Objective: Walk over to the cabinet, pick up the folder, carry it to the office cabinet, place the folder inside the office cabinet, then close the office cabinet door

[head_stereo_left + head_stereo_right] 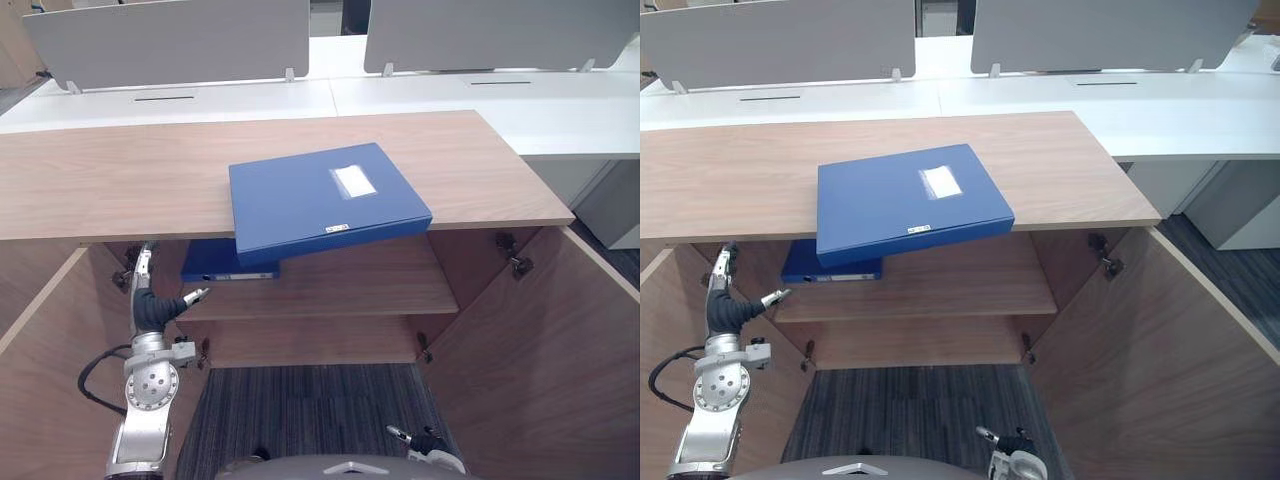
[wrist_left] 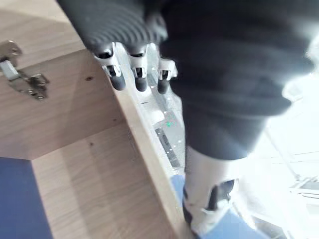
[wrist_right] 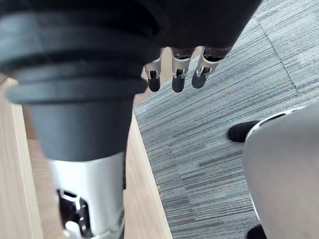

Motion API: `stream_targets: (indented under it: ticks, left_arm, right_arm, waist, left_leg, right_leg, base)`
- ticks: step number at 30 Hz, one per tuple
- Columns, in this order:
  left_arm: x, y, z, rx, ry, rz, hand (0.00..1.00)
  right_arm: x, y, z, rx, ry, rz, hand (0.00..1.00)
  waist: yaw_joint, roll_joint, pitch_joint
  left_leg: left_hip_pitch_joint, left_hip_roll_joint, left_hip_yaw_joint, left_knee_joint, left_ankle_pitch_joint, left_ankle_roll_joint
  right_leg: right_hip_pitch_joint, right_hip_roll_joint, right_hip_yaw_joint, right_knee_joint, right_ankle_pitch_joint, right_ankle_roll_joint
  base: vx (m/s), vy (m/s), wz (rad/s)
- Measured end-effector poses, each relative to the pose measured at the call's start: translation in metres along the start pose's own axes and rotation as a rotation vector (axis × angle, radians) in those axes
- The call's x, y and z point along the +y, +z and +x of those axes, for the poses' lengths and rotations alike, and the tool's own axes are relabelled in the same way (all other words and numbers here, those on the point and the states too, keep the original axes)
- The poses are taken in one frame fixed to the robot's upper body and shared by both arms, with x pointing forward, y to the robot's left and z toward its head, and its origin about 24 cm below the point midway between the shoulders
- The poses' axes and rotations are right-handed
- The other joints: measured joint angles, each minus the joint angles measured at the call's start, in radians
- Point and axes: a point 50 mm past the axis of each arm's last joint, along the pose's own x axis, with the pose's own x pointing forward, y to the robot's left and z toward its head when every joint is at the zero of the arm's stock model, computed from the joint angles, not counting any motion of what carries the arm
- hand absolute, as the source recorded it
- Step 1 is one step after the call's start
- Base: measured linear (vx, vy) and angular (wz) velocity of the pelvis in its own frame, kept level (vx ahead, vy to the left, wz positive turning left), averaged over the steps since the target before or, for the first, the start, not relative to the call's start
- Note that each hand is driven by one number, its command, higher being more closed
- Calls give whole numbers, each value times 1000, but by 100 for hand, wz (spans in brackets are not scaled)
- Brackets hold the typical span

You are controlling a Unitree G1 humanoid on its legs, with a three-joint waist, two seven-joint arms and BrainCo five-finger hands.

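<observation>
My left hand (image 1: 149, 305) hangs relaxed and empty, fingers (image 2: 138, 74) straight, beside the hinge (image 2: 22, 82) of the open left door (image 1: 40, 380). My right hand (image 3: 178, 69), low over the carpet (image 3: 224, 129), is just as loose and holds nothing. The folder (image 1: 320, 200) lies flat on the cabinet top (image 1: 120, 170), above and well right of my left fingers, its near corner jutting past the front edge. I judge that overhang the best purchase: fingers under, thumb on the lid, both hands, since the smooth blue cover could slide on the wood-grain laminate. A second folder (image 1: 215, 262) lies on the shelf (image 1: 350, 285), nearer my left fingertips.
</observation>
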Motion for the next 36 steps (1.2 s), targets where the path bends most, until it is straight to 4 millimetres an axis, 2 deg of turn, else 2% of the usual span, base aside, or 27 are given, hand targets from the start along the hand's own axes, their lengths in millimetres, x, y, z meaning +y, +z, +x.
stream_targets:
  ticks: [2,6,12,19,28,33,36]
  left_arm:
    - [0,11,2,-60,-16,-2,0]
    - [-4,20,4,-118,-62,19,0]
    - [-19,40,16,-289,-178,193,0]
    - [-49,61,19,-471,-302,308,0]
    - [-87,67,17,-619,-418,497,0]
    - [-98,66,18,-658,-426,587,0]
    - [-100,58,20,-647,-427,656,0]
  right_arm:
    - [0,1,0,-2,1,-8,0]
    - [-2,2,1,-9,6,-36,0]
    - [-5,1,1,-8,3,-65,0]
    - [-6,0,1,-2,8,-94,0]
    - [-9,-4,1,18,4,-123,0]
    - [-9,-3,2,16,4,-123,0]
    - [-9,-3,2,15,3,-122,0]
  waist:
    - [-1,-1,-1]
    - [-5,-3,-3]
    - [-19,-10,-10]
    - [-41,-12,-14]
    - [-65,-13,-16]
    - [-75,-13,-16]
    - [-84,-13,-17]
  left_leg:
    - [2,0,0,0,0,0]
    - [5,0,4,0,0,0]
    - [14,0,3,0,0,0]
    - [26,0,6,0,-1,-1]
    - [24,0,7,0,-4,-3]
    - [23,0,8,0,-7,-3]
    - [22,0,9,0,-9,-1]
  right_leg:
    - [0,0,3,1,0,0]
    - [1,0,8,1,0,0]
    - [12,1,8,-1,1,0]
    - [22,2,13,-5,1,-1]
    - [22,3,16,-15,2,-3]
    - [22,4,17,-19,3,-4]
    - [22,4,18,-21,5,-6]
  base:
    - [-23,2,-1]
    - [-14,0,-3]
    - [0,0,0]
    - [-2,-1,0]
    - [0,0,0]
    - [0,0,0]
    - [0,0,0]
